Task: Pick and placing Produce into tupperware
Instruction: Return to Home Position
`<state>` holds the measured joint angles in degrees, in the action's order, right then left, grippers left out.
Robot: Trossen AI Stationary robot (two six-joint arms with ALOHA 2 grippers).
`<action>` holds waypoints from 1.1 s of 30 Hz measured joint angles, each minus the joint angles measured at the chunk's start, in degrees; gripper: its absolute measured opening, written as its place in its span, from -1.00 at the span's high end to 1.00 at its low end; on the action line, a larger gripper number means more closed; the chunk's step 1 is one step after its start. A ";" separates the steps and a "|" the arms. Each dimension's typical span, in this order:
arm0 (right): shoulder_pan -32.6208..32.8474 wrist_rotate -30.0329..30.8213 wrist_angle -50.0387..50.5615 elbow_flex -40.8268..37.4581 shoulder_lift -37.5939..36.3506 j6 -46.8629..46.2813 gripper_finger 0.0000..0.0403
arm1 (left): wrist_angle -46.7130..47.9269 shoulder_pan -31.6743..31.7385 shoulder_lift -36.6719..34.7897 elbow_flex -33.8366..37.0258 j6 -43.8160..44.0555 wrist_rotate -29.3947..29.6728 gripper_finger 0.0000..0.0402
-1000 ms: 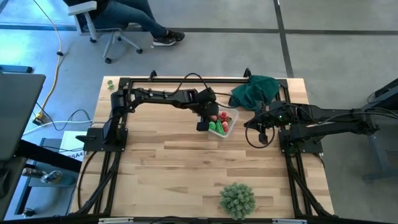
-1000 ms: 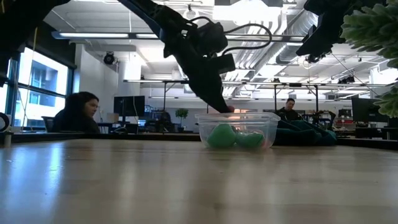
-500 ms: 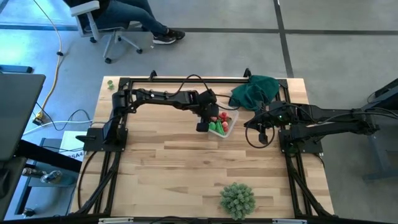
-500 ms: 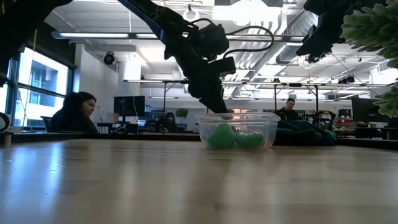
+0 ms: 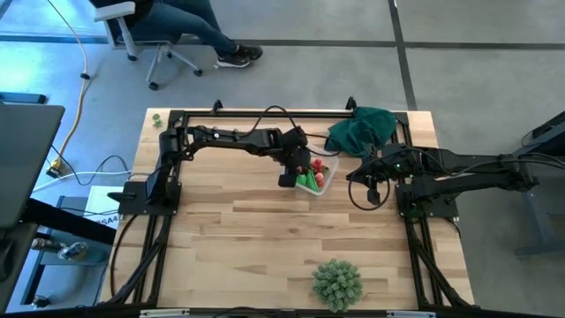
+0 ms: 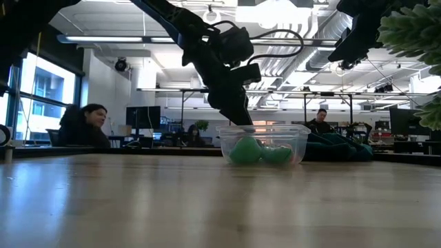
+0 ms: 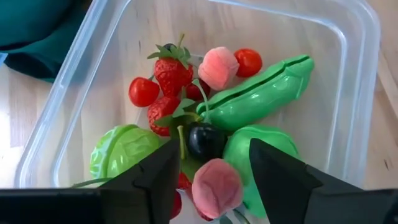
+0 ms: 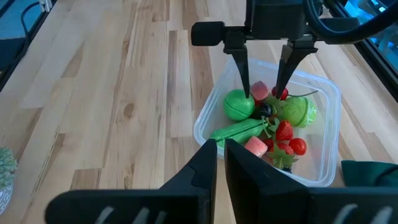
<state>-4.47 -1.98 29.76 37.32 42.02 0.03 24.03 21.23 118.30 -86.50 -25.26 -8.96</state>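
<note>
L gripper (image 8: 262,92) hangs right over the tupperware (image 7: 357,93), fingers part open w/ nothing betw. them and tips at about rim level. All visible produce (image 7: 258,93) lies heaped inside the tupperware; a pink peach (image 7: 216,186) sits directly under the gap. For the move home, my judgement: lift straight up first, fingers kept apart so no stem or wall snags, and only then swing away from the tupperware toward the arm's base. A sideways drag could shove the light tupperware. R gripper (image 8: 221,149) waits beside the tupperware, fingers nearly together, holding nothing.
</note>
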 joint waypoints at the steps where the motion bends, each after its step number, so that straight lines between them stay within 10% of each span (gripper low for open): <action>1: 0.02 0.00 -0.02 0.00 0.00 0.00 0.88 | -0.02 0.00 0.00 0.00 0.00 -0.05 0.07; 12: 0.01 0.01 0.00 0.00 0.00 -0.01 0.88 | 10.75 0.12 -1.60 -8.47 1.72 -7.04 0.18; 20: 0.00 0.01 0.01 0.00 0.00 -0.01 0.88 | 31.21 -2.06 -6.60 -18.34 0.09 1.33 0.46; 33: 0.02 0.02 -0.04 0.00 0.02 0.00 0.88 | 21.06 -7.46 -29.12 5.24 -1.27 8.94 0.92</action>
<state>-4.45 -1.96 29.72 37.32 42.04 0.03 45.09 13.77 89.18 -81.26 -26.53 -0.03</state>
